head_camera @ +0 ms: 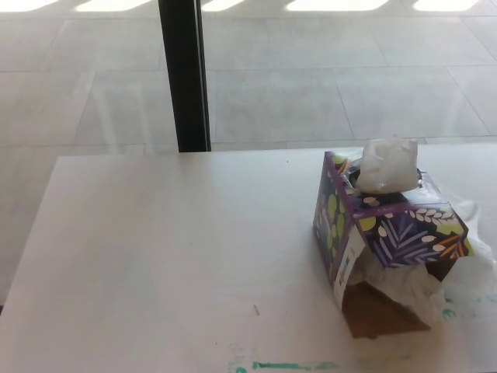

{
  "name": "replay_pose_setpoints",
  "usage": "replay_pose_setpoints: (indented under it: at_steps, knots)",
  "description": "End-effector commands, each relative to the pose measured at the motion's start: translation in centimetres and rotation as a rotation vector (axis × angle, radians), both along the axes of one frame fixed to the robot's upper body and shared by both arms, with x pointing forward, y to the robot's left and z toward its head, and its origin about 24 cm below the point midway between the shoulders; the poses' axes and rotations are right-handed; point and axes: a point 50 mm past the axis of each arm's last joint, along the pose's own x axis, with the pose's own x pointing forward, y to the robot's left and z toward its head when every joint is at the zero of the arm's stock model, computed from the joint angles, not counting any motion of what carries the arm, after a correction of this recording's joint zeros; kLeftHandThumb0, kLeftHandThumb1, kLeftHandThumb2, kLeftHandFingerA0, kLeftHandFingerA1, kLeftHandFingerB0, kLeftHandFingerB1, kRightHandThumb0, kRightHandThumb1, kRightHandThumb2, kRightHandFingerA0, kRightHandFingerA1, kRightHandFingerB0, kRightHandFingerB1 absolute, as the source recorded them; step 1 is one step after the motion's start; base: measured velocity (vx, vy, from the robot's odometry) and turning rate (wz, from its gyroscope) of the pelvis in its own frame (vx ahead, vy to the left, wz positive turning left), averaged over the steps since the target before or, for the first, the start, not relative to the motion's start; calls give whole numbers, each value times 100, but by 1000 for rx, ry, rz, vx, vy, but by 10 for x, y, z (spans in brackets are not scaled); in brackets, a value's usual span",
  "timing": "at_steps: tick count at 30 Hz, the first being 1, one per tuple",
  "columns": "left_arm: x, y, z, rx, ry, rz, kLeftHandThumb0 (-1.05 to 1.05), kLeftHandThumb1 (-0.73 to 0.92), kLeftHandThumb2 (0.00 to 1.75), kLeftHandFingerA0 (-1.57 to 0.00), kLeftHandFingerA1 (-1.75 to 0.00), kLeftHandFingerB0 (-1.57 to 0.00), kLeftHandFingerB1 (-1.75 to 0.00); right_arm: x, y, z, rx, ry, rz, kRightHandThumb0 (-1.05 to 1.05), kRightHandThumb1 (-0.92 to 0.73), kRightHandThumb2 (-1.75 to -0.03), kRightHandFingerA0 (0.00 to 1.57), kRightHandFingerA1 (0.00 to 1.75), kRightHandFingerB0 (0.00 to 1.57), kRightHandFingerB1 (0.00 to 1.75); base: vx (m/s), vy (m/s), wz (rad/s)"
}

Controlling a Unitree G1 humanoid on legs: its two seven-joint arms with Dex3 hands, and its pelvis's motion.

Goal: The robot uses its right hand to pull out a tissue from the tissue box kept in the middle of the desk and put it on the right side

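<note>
A purple tissue box [388, 225] with a leaf pattern stands on the white desk [171, 256], toward the right side. A white tissue [386, 165] sticks up out of its top opening. The box's front lower side is torn open, and crumpled tissue [415, 287] spills out there. More white tissue [475, 268] lies on the desk just right of the box. Neither of my hands shows in the head view.
A black vertical post [184, 74] stands behind the desk's far edge, with grey floor tiles beyond. Green marks [291, 365] run along the desk's near edge. The desk's left edge slants from back to front.
</note>
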Motion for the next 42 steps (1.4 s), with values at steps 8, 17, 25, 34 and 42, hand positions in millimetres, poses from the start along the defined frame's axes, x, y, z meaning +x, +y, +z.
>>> replay_pose_setpoints:
  at_steps: [8,17,25,34,42]
  knots:
    - [-12,0,1,-1,-1,15,-76,90,67,-54,-61,-51,-47,-23,-23,8,54,138,-274,-84,-46,-86,0,19,0,2,0,0,0]
    - [5,3,8,20,-132,-31,-71,91,67,-54,-54,-48,-43,-56,-60,-65,601,21,-224,-71,-40,-89,82,82,58,66,0,0,0]
    - [91,11,69,175,-679,-216,-69,72,110,-53,-65,-42,-56,-196,-135,-142,1137,-795,-556,-82,-52,-100,76,94,45,70,0,0,0]
    - [81,4,51,159,-559,-233,-72,89,66,-63,-56,-52,-43,-240,-166,-168,1088,-682,-936,-79,-66,-60,73,116,49,80,0,0,0]
    - [63,6,38,110,-496,-146,-72,89,66,-59,-56,-50,-42,-261,-158,-198,995,-557,-1090,-75,-66,-61,54,103,49,83,0,0,0]
